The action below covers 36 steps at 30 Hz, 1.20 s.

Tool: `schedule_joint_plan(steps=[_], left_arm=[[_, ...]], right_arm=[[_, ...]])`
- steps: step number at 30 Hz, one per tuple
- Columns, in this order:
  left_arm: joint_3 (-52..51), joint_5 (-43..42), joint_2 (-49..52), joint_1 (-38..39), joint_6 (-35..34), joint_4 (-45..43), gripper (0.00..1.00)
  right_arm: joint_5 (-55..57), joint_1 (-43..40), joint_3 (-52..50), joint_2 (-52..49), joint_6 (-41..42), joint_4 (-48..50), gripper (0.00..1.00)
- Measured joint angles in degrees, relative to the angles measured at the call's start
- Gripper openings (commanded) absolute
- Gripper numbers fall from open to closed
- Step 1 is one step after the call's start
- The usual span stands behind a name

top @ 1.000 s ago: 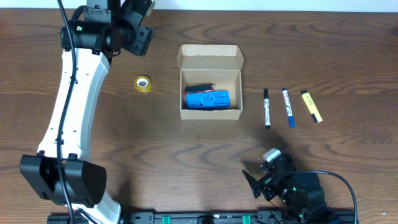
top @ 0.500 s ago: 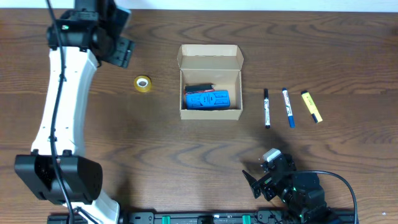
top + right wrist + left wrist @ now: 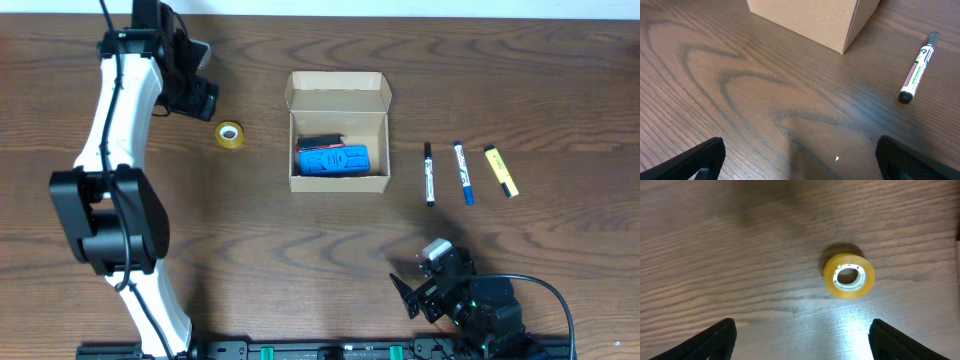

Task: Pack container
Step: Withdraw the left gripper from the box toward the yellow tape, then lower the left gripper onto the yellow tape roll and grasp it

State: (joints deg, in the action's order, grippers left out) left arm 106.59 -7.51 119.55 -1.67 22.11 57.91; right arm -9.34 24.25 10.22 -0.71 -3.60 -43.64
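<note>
Close by the yellow tape roll [image 3: 849, 276] on the bench's [image 3: 250, 230] left side, the left end effector [image 3: 802, 340] hangs spread wide, seemingly lined up to grab it for the open cardboard box [image 3: 338, 92] at mid-bench, while the right end effector [image 3: 800, 160] rests open nearer the pens [image 3: 464, 172].

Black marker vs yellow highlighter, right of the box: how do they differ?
Colour: the black marker has a white barrel with black ends; the yellow highlighter is mostly yellow.
Length: marker longer, highlighter stubbier.
Pose: marker lies nearly straight up the overhead view, highlighter slants.
Both lie flat, outside the container.
</note>
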Motion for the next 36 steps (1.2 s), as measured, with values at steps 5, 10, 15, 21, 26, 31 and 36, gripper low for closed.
schedule_joint_plan(steps=[5,10,15,21,26,31,36], left_arm=[[0.0,-1.9,3.0,0.0,0.5,-1.3,0.94],[0.0,-5.5,4.6,0.7,0.6,-2.2,0.98],[0.0,-5.7,4.9,2.7,0.6,-2.9,0.95],[0.0,-3.6,4.9,4.7,0.6,-2.9,0.96],[-0.5,-2.7,4.9,4.7,0.6,-2.6,0.95],[-3.0,-1.9,5.1,4.8,0.6,-3.1,0.95],[-4.8,-1.1,5.8,5.0,0.6,-4.4,0.95]], right_arm=[[0.0,0.0,0.0,0.0,0.0,0.0,0.99],[0.0,0.0,0.0,0.0,0.0,0.0,0.99],[0.0,0.0,0.0,0.0,0.0,0.0,0.99],[0.0,0.0,0.0,0.0,0.0,0.0,0.99],[0.0,0.0,0.0,0.0,0.0,0.0,0.99],[0.0,0.0,0.0,0.0,0.0,0.0,0.99],[0.0,0.0,0.0,0.0,0.0,0.0,0.99]])
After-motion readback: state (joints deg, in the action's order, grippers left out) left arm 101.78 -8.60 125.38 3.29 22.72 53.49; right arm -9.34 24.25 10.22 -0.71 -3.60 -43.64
